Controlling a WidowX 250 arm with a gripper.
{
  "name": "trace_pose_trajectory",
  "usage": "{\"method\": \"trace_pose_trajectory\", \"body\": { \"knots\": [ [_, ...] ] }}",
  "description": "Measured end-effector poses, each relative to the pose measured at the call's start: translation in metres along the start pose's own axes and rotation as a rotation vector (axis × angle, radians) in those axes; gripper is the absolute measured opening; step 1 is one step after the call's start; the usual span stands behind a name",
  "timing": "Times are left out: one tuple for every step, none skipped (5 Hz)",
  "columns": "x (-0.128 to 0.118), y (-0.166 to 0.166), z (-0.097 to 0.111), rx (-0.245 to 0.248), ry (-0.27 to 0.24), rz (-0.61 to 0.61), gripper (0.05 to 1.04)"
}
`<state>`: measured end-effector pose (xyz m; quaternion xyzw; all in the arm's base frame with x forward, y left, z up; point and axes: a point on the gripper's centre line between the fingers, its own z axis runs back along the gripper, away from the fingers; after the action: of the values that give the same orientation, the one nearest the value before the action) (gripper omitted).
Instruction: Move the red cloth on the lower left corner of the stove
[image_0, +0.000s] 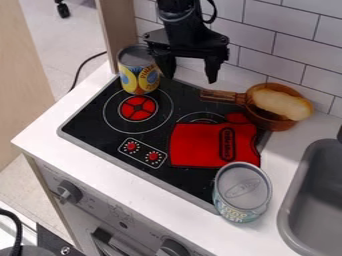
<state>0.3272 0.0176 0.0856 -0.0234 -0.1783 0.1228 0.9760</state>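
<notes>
At the left, the stove (90, 125) sits in the white bench (167, 202), and its lower left corner, where the cloth should end up, bears nothing. A yellow and blue can (139, 73) stands by the stove's upper left corner. Next comes the claw (192, 77), hanging over the stove's back edge, released, its two fingers well apart with nothing between them. The red cloth (199, 145) lies on the right half of the stove, below the claw in the view and a little to its right, so the coming move probably calls for going down and toward the stove's front edge. The cloth's longer side runs roughly left to right, much as the fingers are spaced; pinching a fold across it may need a turn of the wrist. From there the carry would go left, over the printed knobs (142, 153). A grey-topped can (242, 192) stands close against the cloth's near right side and could be knocked; a brown pan (276, 123) is behind, farther right.
</notes>
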Motion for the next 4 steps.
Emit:
{"method": "trace_pose_trajectory", "body": {
  "knots": [
    [-0.007,0.001,-0.008,0.007,0.032,0.007,0.996],
    [-0.028,-0.017,-0.018,0.026,0.083,0.017,0.997],
    [-0.046,-0.037,-0.031,0.027,0.144,0.044,0.996],
    [-0.055,-0.045,-0.046,0.071,0.189,0.086,0.997]
  ]
}}
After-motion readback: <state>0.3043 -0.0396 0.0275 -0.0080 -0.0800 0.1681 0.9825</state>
